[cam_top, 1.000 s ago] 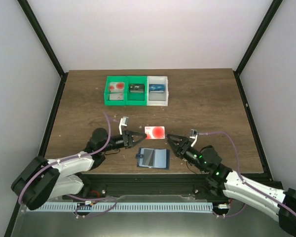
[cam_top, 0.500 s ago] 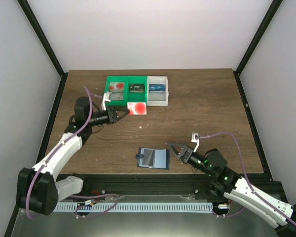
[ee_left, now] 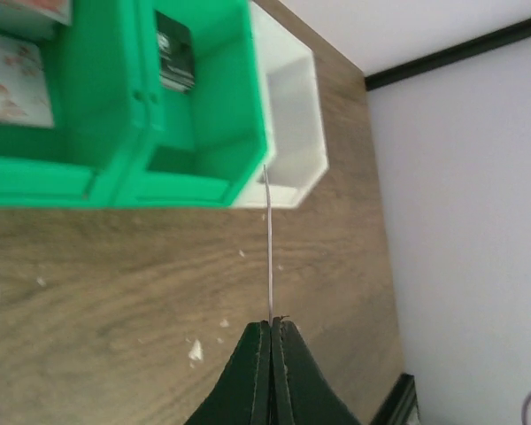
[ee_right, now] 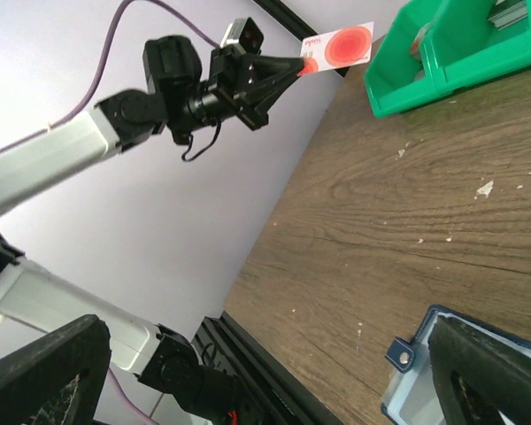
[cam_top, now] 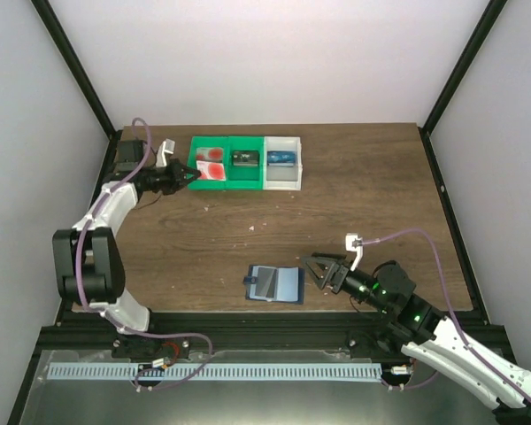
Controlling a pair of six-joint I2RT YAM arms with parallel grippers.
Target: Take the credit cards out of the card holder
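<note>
My left gripper (cam_top: 188, 175) is shut on a whitish credit card (cam_top: 211, 169) with a red circle and holds it over the left compartment of the green bin (cam_top: 228, 182). The left wrist view shows that card (ee_left: 268, 248) edge-on, pinched between the shut fingertips (ee_left: 258, 341). Another red-marked card (cam_top: 209, 152) lies in that compartment. The dark blue card holder (cam_top: 276, 284) lies open near the front edge. My right gripper (cam_top: 314, 272) stands open just right of it, holding nothing. In the right wrist view the holder's tab corner (ee_right: 405, 356) shows at the lower right.
The green bin's second compartment holds a black card-sized item (cam_top: 245, 158). A white bin (cam_top: 283, 182) joined on its right holds a blue one (cam_top: 282, 158). Black frame posts and white walls close in the table's sides and back. Small pale flecks dot the wood.
The left arm swung the red-circle card from the table's front centre to the green bin at the back left. The right gripper opened wide and drew back slightly.
</note>
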